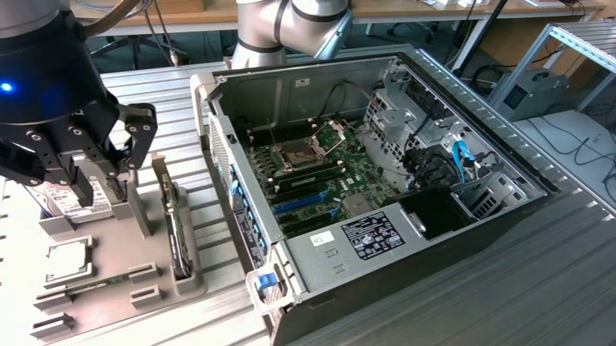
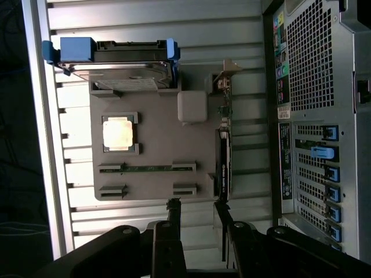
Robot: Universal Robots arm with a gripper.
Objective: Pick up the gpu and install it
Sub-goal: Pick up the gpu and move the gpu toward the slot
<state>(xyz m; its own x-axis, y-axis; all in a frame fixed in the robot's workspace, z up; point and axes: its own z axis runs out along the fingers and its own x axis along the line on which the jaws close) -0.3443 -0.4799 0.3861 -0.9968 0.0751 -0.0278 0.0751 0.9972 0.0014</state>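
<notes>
The gpu (image 1: 175,232) (image 2: 223,159) is a thin dark card standing on edge in a slot of the grey fixture (image 1: 115,274) (image 2: 156,124). Its silvery bracket (image 2: 227,74) is at one end. My gripper (image 1: 108,193) (image 2: 197,204) hangs above the fixture, to the exterior view's left of the card. It is open with nothing between its fingers. In the wrist view one finger (image 2: 225,229) lines up with the card's near end, apart from it. The open computer case (image 1: 385,180) lies to the exterior view's right, its motherboard (image 1: 318,180) exposed.
The fixture also holds a hard drive (image 2: 119,72) with blue brackets, a square CPU chip (image 2: 119,133), a RAM stick (image 2: 148,168) and a pale block (image 2: 192,106). The case's rear panel (image 2: 313,116) stands close beside the gpu. The arm's base (image 1: 279,29) rises behind the case.
</notes>
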